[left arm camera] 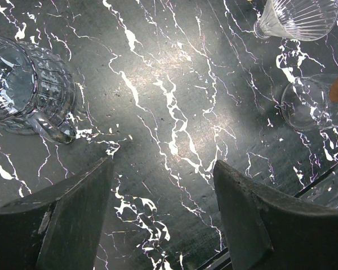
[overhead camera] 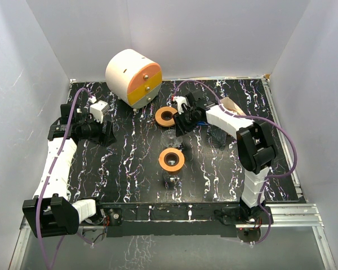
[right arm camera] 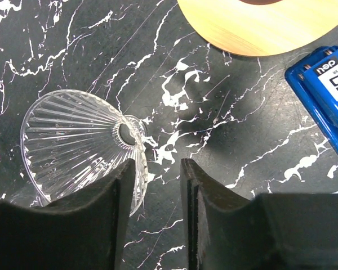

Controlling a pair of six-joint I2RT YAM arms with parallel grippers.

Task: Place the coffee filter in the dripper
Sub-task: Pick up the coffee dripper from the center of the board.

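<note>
Your right gripper [right arm camera: 158, 167] stands narrow around the dripper [right arm camera: 73, 140] rim, whether gripping I cannot tell; blue box [right arm camera: 321, 98] at 2 o'clock reads "50"; left gripper [left arm camera: 163, 163] wide open, empty

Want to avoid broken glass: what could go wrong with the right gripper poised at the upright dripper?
1. The dripper stands upright, and only its rim edge sits between the fingers of the right gripper. Such a thin, off-centre pinch on ribbed glass could slip or chip it.
2. If squeezed out, the dripper may tip or skid into the wooden ring or the blue box nearby.
</note>
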